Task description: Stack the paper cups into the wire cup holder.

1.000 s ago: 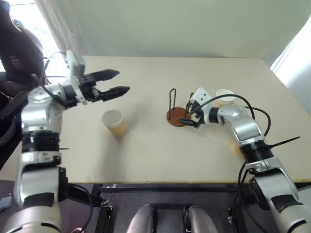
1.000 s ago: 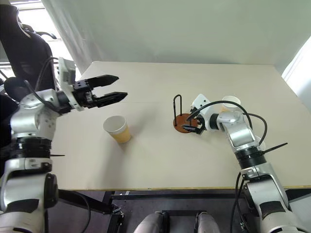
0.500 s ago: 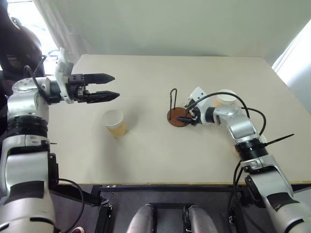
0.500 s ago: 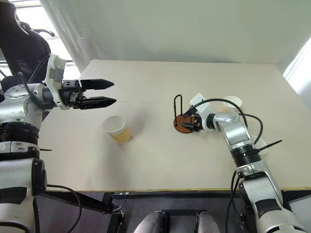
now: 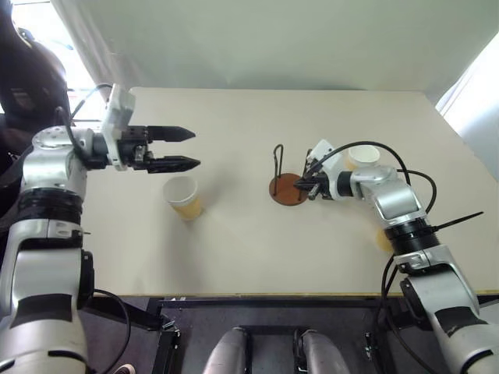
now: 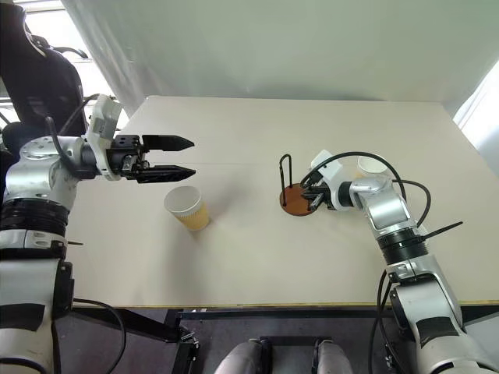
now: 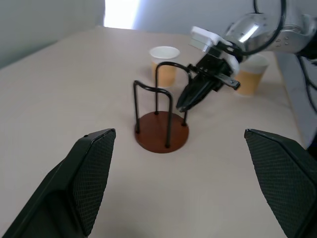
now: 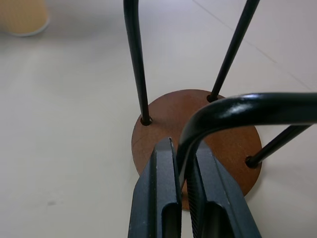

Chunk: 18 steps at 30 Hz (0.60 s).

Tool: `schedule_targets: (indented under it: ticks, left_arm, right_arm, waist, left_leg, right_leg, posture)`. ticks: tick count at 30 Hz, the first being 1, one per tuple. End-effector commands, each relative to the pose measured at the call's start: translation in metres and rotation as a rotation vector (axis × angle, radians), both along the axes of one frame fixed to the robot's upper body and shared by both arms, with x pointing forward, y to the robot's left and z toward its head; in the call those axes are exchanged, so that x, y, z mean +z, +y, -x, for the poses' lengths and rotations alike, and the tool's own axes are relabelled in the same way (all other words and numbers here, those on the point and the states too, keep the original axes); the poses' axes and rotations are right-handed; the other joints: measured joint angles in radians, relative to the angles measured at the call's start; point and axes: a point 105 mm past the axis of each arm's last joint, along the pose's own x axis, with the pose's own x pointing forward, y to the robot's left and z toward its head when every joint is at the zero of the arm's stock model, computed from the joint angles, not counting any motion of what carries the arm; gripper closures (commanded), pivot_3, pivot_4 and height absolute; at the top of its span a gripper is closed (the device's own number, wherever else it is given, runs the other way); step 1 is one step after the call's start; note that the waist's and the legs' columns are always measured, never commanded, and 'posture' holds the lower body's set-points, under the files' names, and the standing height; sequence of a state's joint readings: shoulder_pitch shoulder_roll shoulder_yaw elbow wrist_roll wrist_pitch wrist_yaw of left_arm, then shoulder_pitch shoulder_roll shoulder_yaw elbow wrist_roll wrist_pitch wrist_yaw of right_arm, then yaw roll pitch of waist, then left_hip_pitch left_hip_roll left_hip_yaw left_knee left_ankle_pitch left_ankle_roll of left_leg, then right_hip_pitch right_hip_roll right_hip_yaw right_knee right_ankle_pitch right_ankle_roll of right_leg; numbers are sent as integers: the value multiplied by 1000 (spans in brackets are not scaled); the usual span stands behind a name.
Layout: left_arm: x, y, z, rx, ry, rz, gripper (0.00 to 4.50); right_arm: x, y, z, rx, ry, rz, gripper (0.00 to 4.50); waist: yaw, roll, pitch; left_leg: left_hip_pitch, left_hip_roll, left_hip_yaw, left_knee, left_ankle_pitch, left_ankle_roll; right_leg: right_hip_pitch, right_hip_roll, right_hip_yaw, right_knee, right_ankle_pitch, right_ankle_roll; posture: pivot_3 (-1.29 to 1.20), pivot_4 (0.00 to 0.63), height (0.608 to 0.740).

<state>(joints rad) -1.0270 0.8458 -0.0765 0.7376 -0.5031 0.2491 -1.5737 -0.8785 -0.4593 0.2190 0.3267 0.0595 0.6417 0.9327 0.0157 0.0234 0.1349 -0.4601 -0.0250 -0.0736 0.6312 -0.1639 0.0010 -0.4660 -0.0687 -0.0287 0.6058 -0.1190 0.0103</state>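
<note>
Left gripper (image 5: 189,149), jaws apart, hovers at left of frame just above a paper cup (image 5: 183,196) standing at centre-left. Wire cup holder (image 5: 285,184) stands upright at centre; right gripper (image 5: 306,185) is clamped on its nearest wire loop, steadying it.

I see the wire cup holder (image 8: 198,134) as a matt reddish-brown disc that looks like wood, carrying thin glossy black wire loops that look like metal, and the table (image 5: 234,241) under it is a smooth, matt, pale beige surface. The paper cups (image 5: 182,196) have a matt tan-yellow paper outside and a white inside. The left gripper (image 7: 183,183) has matt black fingers (image 7: 89,173) with a fine textured pad face, the right gripper (image 8: 181,198) has smooth black plastic-looking fingers, and both arms wear glossy silver shells.
</note>
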Motion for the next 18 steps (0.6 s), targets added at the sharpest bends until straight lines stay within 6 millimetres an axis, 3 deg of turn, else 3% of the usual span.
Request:
schedule_targets:
  ticks: [1,10,18]
  left_arm:
    - [6,-11,12,-102,-17,-8,0]
    - [-7,-28,20,-186,16,-28,0]
    - [-9,-30,23,-197,38,-21,0]
  right_arm:
    - [20,9,8,100,-46,10,4475]
    - [23,1,17,207,-39,79,4475]
    - [18,-8,18,208,-26,104,4475]
  waist:
    - [0,0,0]
    - [-3,0,0]
    - [-3,0,0]
  left_leg:
    - [0,0,0,0,0,0]
    - [1,0,0,0,2,1]
    - [1,0,0,1,5,4]
  right_leg:
    - [0,0,0,0,0,0]
    - [0,0,0,2,0,0]
    - [0,0,0,3,0,0]
  posture:
    - [0,150,740]
    - [0,150,740]
    - [0,150,740]
